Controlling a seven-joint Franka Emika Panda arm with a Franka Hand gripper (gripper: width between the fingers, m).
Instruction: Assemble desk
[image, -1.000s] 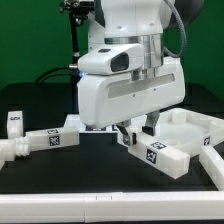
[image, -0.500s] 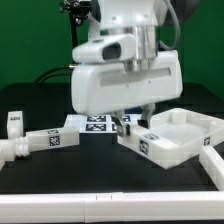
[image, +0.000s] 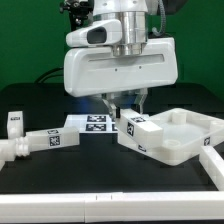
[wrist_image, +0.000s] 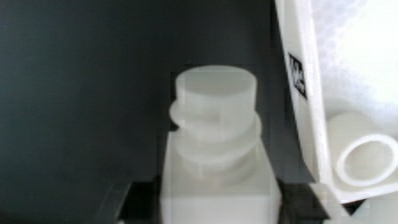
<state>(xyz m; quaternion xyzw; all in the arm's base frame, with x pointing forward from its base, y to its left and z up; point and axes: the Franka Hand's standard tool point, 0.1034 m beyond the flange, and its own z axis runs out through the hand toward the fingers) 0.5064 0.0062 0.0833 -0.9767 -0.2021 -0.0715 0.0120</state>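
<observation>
The gripper (wrist_image: 214, 200) is partly closed and holds a white leg (wrist_image: 217, 140) between its two dark fingers (wrist_image: 135, 203), as the wrist view shows. The round peg end of the leg points away from the camera, over the black tabletop (wrist_image: 71, 80). In the exterior view the gripper (image: 125, 104) hangs under the big white arm (image: 120, 65), and the held leg shows plainly below the gripper there.

Just beside the leg is the top (wrist_image: 338, 50) of the desk, with one round hole (wrist_image: 365, 160) close to the fingers. It carries a square black-and-white tag (wrist_image: 297, 75) on its wall. In the exterior view the top (image: 185, 140) lies on the tabletop (image: 90, 170) toward the exterior view's right, and its left corner is just under the gripper.

Behind the gripper lies the marker board (image: 88, 123). At the exterior view's left a second leg (image: 40, 141) lies flat with a tag on it, and a third leg (image: 12, 123) is near it, closer to the edge. A white bar (image: 210, 165) lies slanted beside the top at the exterior view's right, and a white strip (image: 100, 199) runs along the front. Behind all is a green backdrop (image: 30, 50).

No writing can be read; the tags show only square patterns.
</observation>
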